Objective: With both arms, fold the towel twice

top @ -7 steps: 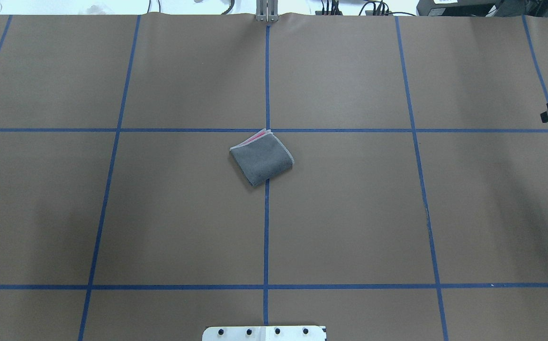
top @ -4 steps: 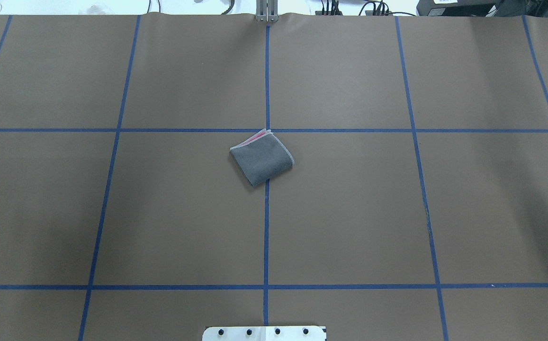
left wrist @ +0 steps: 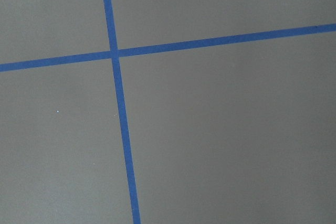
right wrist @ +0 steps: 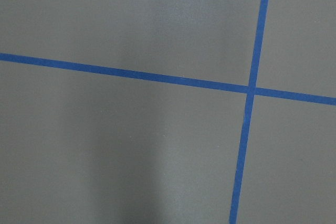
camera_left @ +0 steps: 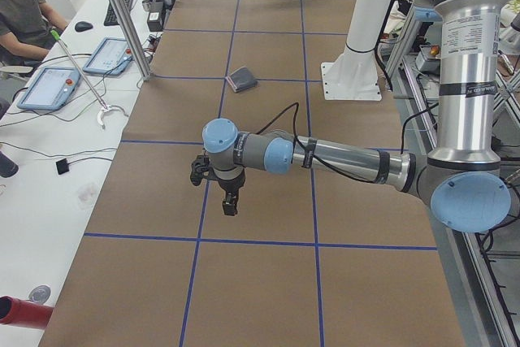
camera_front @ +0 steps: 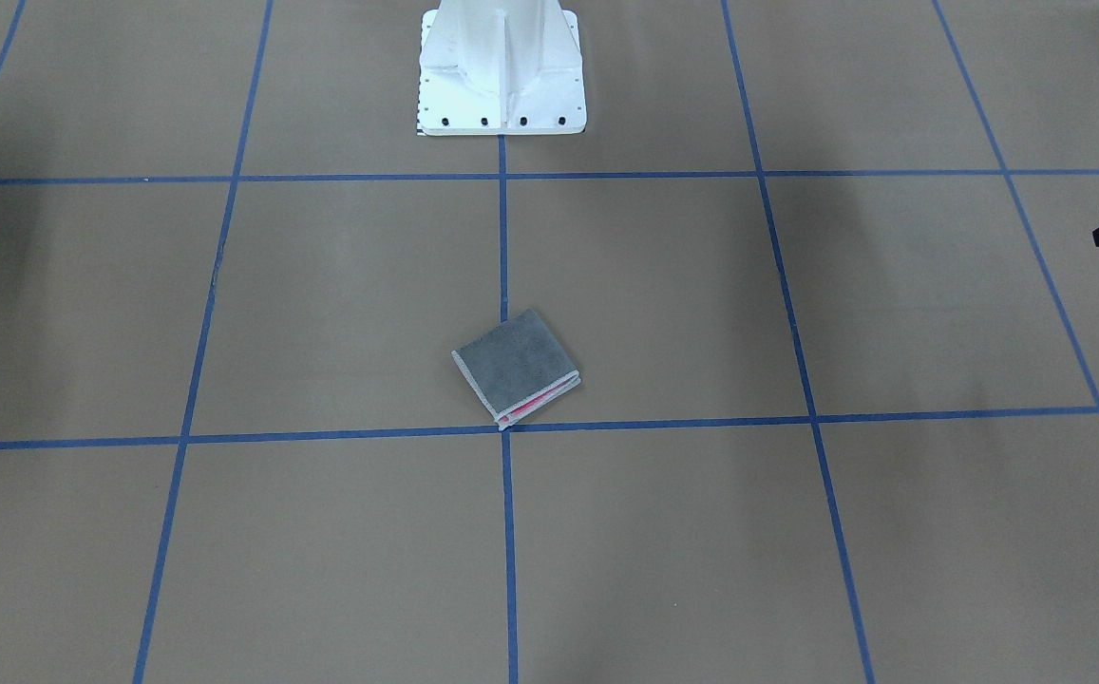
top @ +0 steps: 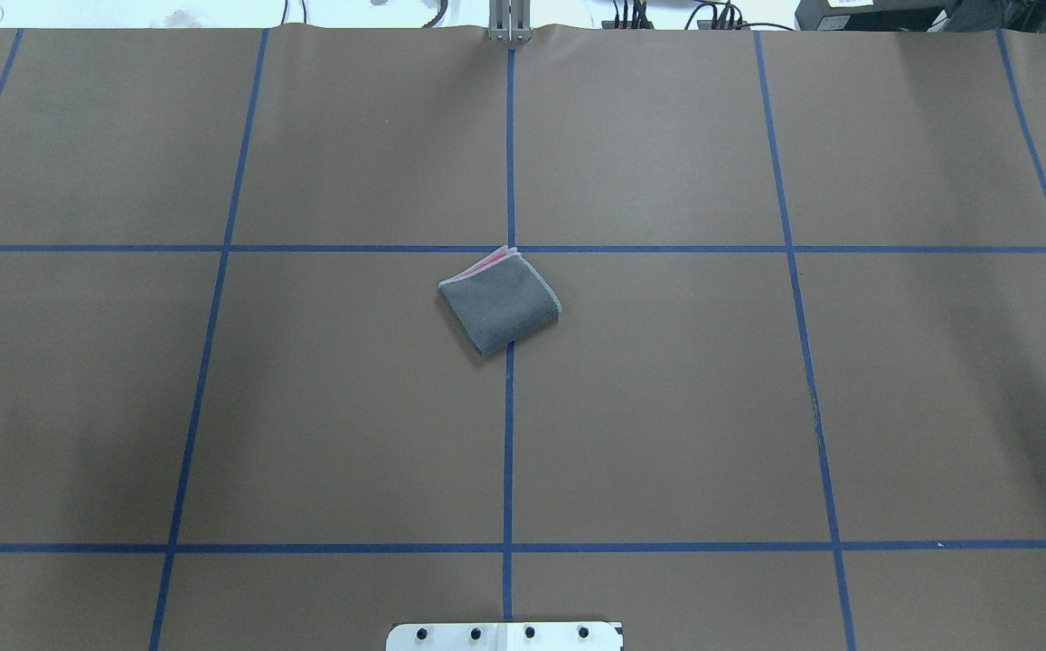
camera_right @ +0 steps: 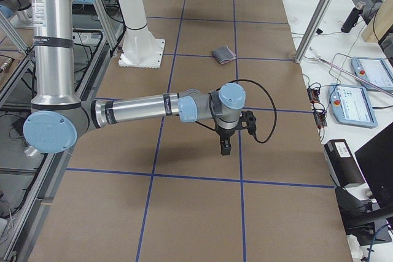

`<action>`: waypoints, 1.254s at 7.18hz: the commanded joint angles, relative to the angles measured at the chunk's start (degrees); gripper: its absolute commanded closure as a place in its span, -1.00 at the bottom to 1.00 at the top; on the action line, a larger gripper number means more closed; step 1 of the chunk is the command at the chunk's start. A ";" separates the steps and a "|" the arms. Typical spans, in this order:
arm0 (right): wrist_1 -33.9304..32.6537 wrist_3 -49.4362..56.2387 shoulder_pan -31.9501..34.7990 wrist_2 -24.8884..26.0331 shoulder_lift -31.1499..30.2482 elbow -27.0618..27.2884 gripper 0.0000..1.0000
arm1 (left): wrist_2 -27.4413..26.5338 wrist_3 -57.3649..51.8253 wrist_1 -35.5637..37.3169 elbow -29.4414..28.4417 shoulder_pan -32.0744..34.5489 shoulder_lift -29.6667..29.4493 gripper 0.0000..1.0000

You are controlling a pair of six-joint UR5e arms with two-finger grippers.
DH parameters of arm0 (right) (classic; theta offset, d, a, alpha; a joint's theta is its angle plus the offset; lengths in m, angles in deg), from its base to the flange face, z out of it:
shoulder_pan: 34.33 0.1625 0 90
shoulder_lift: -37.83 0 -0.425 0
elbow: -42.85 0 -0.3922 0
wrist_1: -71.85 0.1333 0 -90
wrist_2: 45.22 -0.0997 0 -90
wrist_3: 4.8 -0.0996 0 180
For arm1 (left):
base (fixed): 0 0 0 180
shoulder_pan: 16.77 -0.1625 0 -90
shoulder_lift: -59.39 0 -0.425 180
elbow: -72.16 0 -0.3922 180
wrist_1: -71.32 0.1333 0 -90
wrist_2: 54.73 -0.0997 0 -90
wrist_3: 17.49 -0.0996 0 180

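Note:
The towel lies folded into a small square at the table's middle, dark grey face up, with a pink strip showing at its far edge. It also shows in the front view and both side views. My left gripper hangs over bare table far from the towel, pointing down. My right gripper does the same at the other end. I cannot tell whether either is open or shut. Both wrist views show only brown table and blue tape.
The white pedestal base stands at the robot's side of the table. Blue tape lines form a grid. A side bench with tablets and a seated person runs along the far edge. A metal post stands there.
A black part of the right arm at the overhead view's right edge has moved out of view. The towel has not moved.

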 commanded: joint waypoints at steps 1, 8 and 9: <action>0.00 0.03 0.00 -1.07 -0.23 -0.11 -1.00 | -0.05 -0.03 -0.76 -0.29 0.28 0.18 -1.00; -0.09 -0.76 0.18 -2.74 -1.81 0.60 -1.00 | 3.73 -0.12 -0.69 1.29 0.62 0.09 -1.00; 0.00 -0.76 0.09 -2.13 -1.90 0.60 -1.00 | 3.56 -0.03 -0.60 0.94 0.54 0.10 -1.00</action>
